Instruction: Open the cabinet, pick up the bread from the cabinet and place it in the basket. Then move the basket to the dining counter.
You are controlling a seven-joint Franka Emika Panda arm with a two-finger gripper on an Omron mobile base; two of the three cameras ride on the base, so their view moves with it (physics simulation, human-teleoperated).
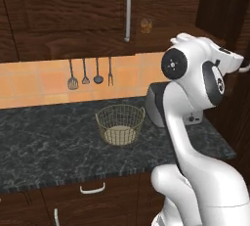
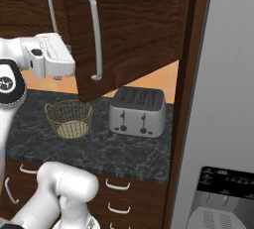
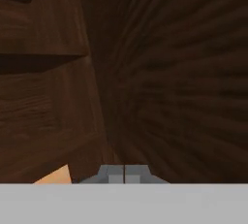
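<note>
Beside the toaster (image 2: 137, 111), on the black surface (image 1: 49, 142): one wire basket (image 1: 120, 124), holding nothing. Above the toaster: cabinet (image 1: 63, 14), right door swung ajar; bread (image 1: 145, 25) on its shelf (small brown lump). Hand (image 3: 124, 173) clenched, gripping nothing, close to cabinet wood.

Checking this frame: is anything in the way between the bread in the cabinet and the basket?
Nothing visible. The cabinet door on the right is swung open, the bread sits exposed on the shelf, and the basket stands open-topped on the black counter below it, slightly to the left.
</note>
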